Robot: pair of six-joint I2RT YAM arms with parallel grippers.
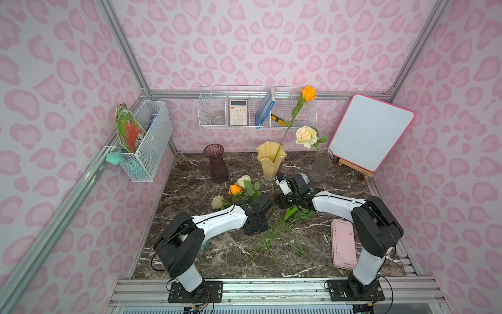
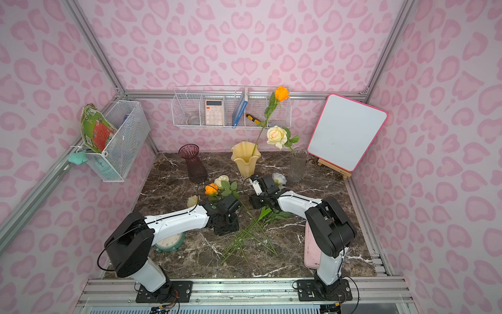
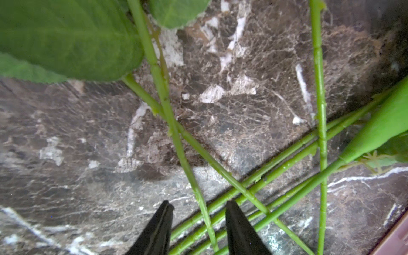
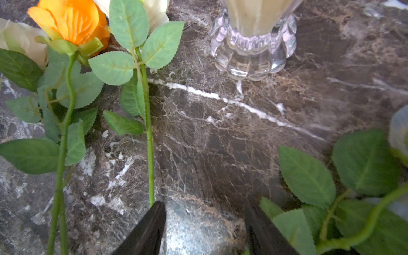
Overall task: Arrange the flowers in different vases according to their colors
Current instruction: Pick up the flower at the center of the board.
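Above the marble tabletop (image 1: pixel 217 258), we found the left gripper (image 3: pixel 198 203) parted over several crossing green stems (image 3: pixel 177 141) and the right gripper (image 4: pixel 204 204) parted, empty.

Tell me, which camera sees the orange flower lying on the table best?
The right wrist view: the lying orange rose is close up, petals sharp. In both top views it looks small and far. The left wrist view shows only green stems and leaves.
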